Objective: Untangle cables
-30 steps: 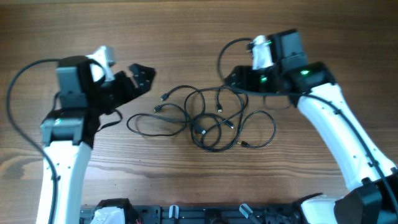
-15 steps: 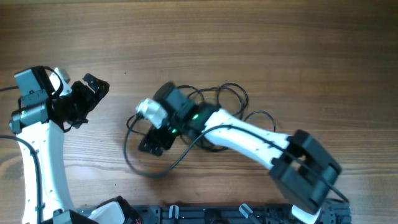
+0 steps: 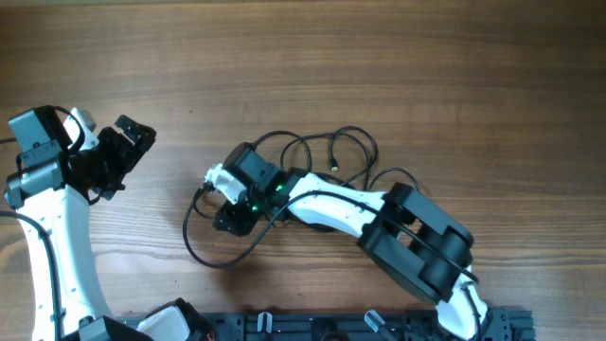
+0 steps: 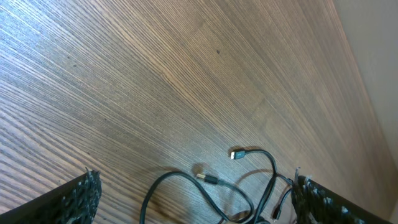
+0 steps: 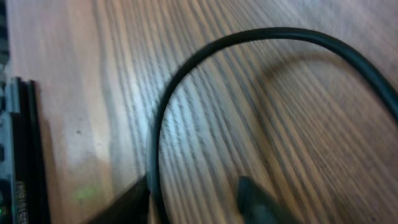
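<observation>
The cables (image 3: 333,163) lie as thin black loops in the middle of the table, with one loop (image 3: 187,237) drawn out to the left. My right gripper (image 3: 230,218) is low over that loop. In the right wrist view its jaws (image 5: 196,196) stand apart, and the black cable (image 5: 280,34) curves down along the inner side of the left finger (image 5: 134,199), unpinched. My left gripper (image 3: 118,152) hovers off to the left, open and empty. The left wrist view shows two metal plug ends (image 4: 236,154) (image 4: 208,179) and the loops beyond its fingers (image 4: 78,199).
A black rail (image 3: 312,327) runs along the table's front edge and shows at the left of the right wrist view (image 5: 18,155). The right arm (image 3: 417,237) stretches across the tangle from the front right. Bare wood (image 3: 379,57) fills the far side.
The right arm has swung from the tangle's right side across to its left, and the arm's own lead now trails front-left. Its jaws stand narrower. The left arm has drawn back to the left.
</observation>
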Robot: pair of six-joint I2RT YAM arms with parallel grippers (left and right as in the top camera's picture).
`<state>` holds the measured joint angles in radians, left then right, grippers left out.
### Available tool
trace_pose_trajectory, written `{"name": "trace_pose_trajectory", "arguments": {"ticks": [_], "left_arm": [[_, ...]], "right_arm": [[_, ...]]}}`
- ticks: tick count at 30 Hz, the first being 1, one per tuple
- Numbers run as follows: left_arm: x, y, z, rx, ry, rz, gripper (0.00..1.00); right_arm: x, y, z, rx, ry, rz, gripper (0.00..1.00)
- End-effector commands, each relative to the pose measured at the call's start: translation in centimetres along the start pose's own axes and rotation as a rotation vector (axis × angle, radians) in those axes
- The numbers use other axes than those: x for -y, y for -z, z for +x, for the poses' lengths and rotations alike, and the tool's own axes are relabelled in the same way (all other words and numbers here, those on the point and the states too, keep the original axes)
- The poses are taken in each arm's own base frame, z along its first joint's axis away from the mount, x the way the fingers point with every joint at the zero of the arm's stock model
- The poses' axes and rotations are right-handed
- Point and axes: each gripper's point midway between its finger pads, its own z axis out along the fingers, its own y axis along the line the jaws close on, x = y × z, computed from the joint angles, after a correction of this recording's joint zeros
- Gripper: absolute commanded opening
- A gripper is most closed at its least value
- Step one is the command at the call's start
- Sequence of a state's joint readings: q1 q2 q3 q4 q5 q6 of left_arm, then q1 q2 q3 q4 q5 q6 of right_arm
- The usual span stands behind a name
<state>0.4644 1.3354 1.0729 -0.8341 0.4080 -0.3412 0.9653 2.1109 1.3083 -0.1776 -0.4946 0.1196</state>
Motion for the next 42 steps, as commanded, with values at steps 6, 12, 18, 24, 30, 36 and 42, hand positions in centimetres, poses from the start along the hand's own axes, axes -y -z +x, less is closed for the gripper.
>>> {"name": "trace_pose_trajectory", "arguments": {"ticks": [6, 12, 18, 24, 30, 36, 42], "left_arm": [[-0.1, 0.2, -0.4, 0.012, -0.022, -0.008, 1.0], [-0.1, 0.2, -0.4, 0.012, -0.022, -0.008, 1.0], [-0.1, 0.2, -0.1, -0.002, -0.019, -0.007, 1.0], [4.5, -1.5, 4.5, -0.128, -0.17, 0.048, 0.97], [13.2, -2.8, 12.3, -0.24, -0.413, 0.199, 0.98], [17.2, -2.5, 17.1, -0.283, -0.576, 0.304, 1.0], [17.8, -2.3, 18.5, -0.304, -0.611, 0.32, 1.0]], "right_arm": [[1.9, 7.5, -6.9, 0.232, -0.209, 0.067, 0.05], [-4.2, 33.4, -16.8, 0.835, -0.145, -0.012, 0.05], [-4.0, 53.3, -14.1, 1.268, -0.164, 0.16, 0.05], [13.8, 55.1, -3.3, 1.1, -0.617, 0.683, 0.05], [26.2, 63.2, 9.6, 1.136, -0.963, 1.155, 0.04], [29.0, 72.2, 22.4, 1.222, -1.187, 1.638, 0.05], [36.3, 67.3, 32.2, 0.834, -1.38, 1.864, 0.07]]}}
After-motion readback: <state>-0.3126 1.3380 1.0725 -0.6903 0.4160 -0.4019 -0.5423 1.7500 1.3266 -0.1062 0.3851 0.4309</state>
